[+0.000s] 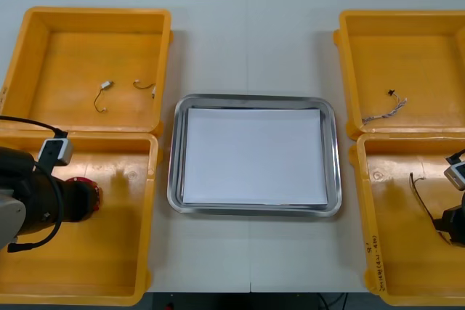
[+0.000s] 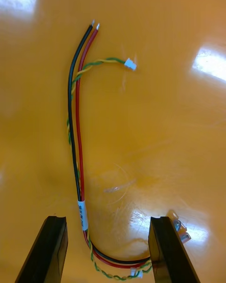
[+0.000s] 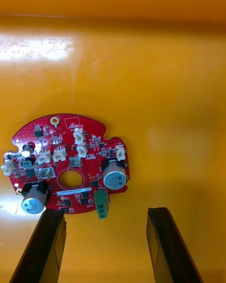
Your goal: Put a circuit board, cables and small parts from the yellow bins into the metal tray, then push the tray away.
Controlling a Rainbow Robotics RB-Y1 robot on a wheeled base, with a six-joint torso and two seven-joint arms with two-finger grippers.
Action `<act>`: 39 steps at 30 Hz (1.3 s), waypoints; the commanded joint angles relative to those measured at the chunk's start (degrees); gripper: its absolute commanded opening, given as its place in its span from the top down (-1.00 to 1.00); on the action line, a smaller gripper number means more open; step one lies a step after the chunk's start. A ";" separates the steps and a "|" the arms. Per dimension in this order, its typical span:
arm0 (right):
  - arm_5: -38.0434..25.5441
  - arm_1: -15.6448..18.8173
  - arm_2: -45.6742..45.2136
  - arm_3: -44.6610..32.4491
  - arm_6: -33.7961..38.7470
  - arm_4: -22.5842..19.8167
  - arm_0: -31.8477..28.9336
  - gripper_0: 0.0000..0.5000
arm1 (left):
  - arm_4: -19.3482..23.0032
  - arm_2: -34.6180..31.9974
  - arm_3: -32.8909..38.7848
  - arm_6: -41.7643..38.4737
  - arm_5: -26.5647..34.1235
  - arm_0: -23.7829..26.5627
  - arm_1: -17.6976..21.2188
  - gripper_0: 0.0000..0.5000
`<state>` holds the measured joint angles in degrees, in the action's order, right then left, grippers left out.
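- L gripper (image 3: 106, 213): lower left of front frame, down inside the lower-left yellow bin (image 1: 109, 259). My fingers (image 3: 47, 245) stand wide apart w/ nothing clamped between them.
- Circuit board (image 3: 89, 141): qty 1, round, red, lying flat on that bin's floor just past my L fingertips. One fingertip overlaps its edge by a silver can-shaped component. Green connector sits at the edge nearest the gap.
- R gripper (image 2: 108, 219): right edge of front frame, over the lower-right yellow bin (image 1: 399, 266). Fingers wide apart here too, holding nothing.
- Black-and-red cable (image 2: 75, 137): qty 1 pair, white label near one end, on the bin floor. Its bend lies in the gap between my R fingers, not pinched.
- Yellow-green twisted cable (image 2: 101, 62): white plug at the far end, winds along the black-and-red pair.
- Small metal parts (image 2: 181, 231): just beside one R finger, on its outer side. Can't tell if touching.
- Metal tray (image 1: 254, 99): centre of front frame, between the L and R bins, white inside.
- Upper-left yellow bin (image 1: 94, 14): two short cables (image 1: 102, 99), near each other but apart.
- Upper-right yellow bin (image 1: 399, 18): blue-white twisted cable (image 1: 385, 112), dark tip at one end.
- Table (image 1: 247, 34): light, under everything.
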<state>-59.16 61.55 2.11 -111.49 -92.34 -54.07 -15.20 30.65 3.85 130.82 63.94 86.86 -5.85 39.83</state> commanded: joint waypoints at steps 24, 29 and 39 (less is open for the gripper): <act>4.67 0.41 8.00 1.80 4.27 6.09 3.51 -1.00 | -3.49 5.03 -4.17 -5.58 -12.94 -5.66 2.27 -1.00; 4.75 -0.38 8.26 1.80 4.71 6.79 3.51 -1.00 | -3.41 5.20 -4.17 -5.23 -14.44 -7.25 3.15 -1.00; 4.58 -0.82 8.26 1.80 5.32 6.88 3.51 0.12 | -3.49 5.20 -4.17 -5.05 -15.32 -8.04 3.50 -1.00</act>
<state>-54.81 61.52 9.44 -109.93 -88.90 -47.81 -12.48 27.72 8.03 126.16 63.89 72.23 -12.33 41.20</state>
